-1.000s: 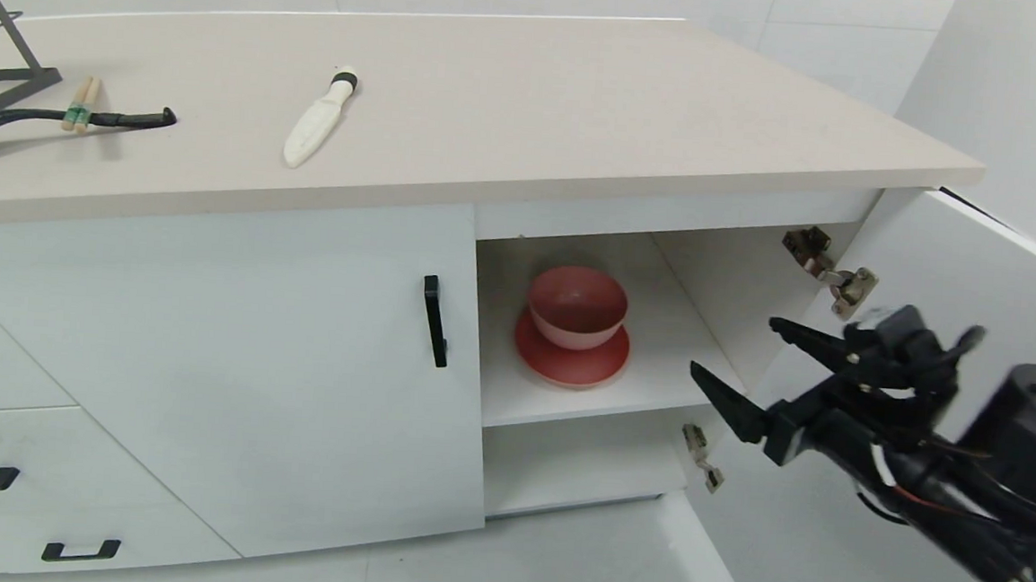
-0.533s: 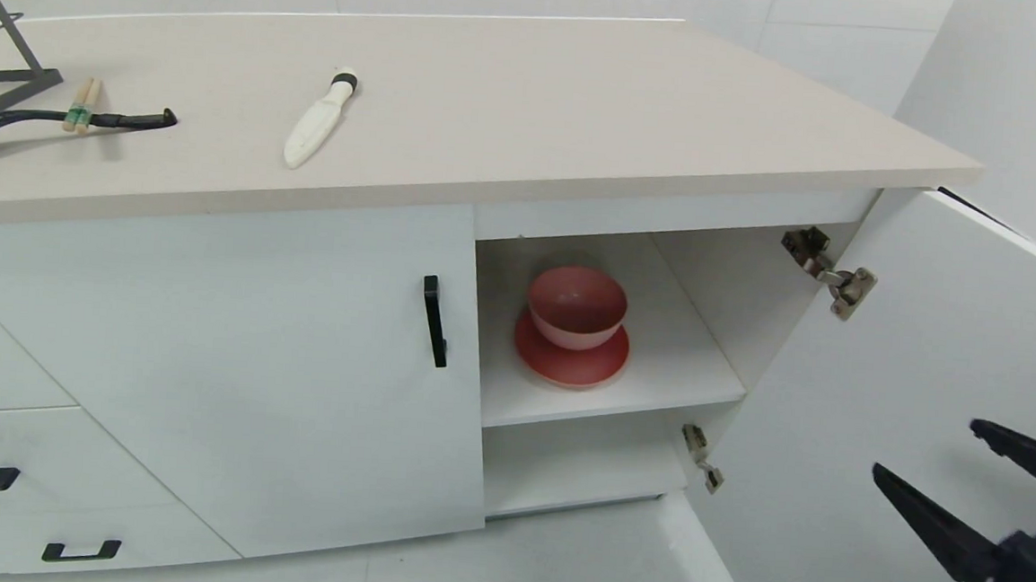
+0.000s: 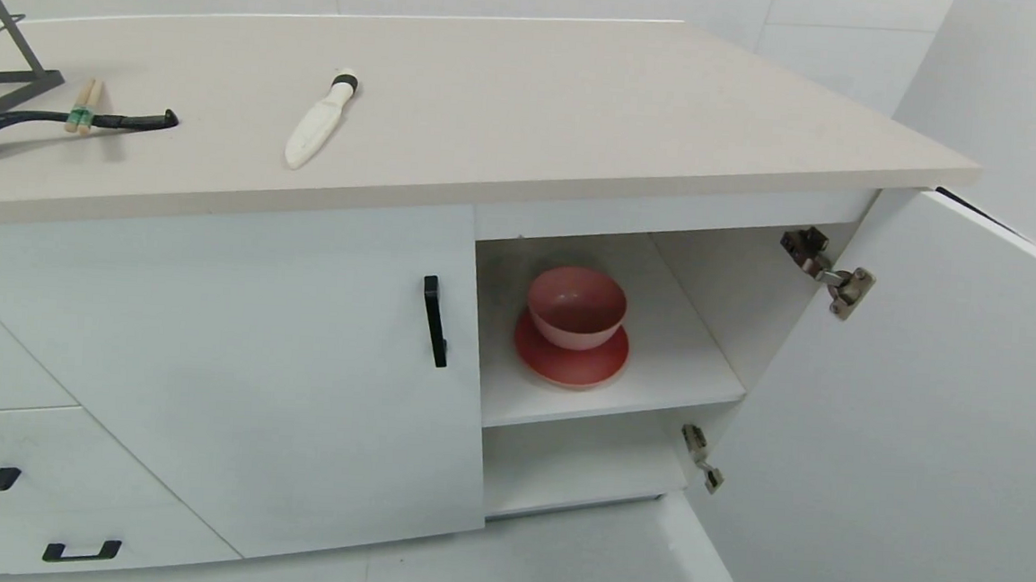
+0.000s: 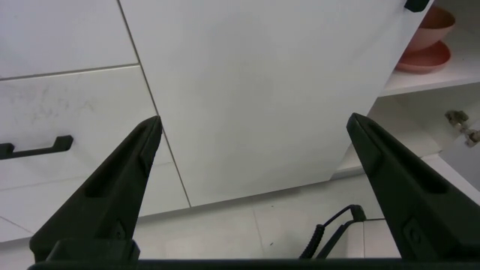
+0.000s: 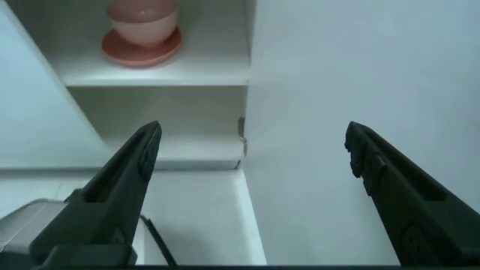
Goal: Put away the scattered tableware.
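On the surface (image 3: 583,106) a knife (image 3: 320,120) and chopsticks (image 3: 80,105) wait. Down on the cupboard shelf (image 3: 684,373), the pink bowl (image 3: 576,305) sits on the red plate (image 3: 571,357). The right jaws have pulled back. Both pairs are spread wide, holding nothing. The knife likely comes next.

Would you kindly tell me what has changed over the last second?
The right gripper, open and empty, drew back from the cabinet and to the robot's right. Unchanged: the pink bowl on the red plate on the shelf, the open door, and the knife and chopsticks on the countertop.
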`<state>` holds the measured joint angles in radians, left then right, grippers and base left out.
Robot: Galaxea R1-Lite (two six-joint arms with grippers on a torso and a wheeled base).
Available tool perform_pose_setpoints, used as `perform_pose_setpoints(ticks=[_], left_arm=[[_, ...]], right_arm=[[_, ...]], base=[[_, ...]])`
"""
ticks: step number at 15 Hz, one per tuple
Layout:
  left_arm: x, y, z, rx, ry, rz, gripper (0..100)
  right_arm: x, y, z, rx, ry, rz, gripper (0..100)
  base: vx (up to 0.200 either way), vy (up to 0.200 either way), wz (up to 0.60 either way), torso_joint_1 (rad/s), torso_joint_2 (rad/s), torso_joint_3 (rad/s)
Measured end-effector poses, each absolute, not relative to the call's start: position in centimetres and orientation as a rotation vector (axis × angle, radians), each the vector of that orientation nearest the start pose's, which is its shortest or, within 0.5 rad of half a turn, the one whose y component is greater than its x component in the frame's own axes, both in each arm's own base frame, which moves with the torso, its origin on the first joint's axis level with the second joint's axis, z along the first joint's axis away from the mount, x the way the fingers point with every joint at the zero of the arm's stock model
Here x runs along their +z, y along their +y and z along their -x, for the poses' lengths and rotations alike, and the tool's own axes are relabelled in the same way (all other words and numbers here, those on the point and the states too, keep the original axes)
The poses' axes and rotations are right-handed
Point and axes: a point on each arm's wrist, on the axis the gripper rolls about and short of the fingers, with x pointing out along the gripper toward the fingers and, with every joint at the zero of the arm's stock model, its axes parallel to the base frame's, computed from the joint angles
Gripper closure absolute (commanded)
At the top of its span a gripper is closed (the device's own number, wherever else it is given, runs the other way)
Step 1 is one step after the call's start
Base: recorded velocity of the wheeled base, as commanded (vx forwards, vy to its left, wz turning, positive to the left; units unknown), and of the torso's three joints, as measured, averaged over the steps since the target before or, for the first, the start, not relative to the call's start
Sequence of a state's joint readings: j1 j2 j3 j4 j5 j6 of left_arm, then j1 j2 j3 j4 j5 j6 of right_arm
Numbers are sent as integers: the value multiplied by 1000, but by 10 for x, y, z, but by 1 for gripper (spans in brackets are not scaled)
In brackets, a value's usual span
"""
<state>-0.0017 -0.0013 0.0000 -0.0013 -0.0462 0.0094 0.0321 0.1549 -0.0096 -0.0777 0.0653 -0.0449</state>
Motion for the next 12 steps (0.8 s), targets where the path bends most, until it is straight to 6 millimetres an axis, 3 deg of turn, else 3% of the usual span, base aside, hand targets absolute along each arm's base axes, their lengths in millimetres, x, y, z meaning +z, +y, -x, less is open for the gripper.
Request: perform_pose_setpoints(ticks=[1,2,8,10,12], left_arm=[[76,-1,23,-48,-3,-9,0],[76,-1,23,-48,-3,-10,0],[75,-1,23,-34,0,-12,0],[75,-1,23,-33,-2,-12,0],[75,-1,23,-31,-1,-12,0]], right_arm=[[81,1,15,71,76,14,0],[78,1,17,53,62,0,0],[77,1,22,41,2,0,0],[76,1,22,40,3,-2,0],[76,1,22,41,-2,-2,0]], base=[[0,0,0,0,0,0],[-200,-200,0,7,2,2],[-200,0,0,2,4,2],[-200,-200,0,0,2,5],[-200,0,0,2,5,2]])
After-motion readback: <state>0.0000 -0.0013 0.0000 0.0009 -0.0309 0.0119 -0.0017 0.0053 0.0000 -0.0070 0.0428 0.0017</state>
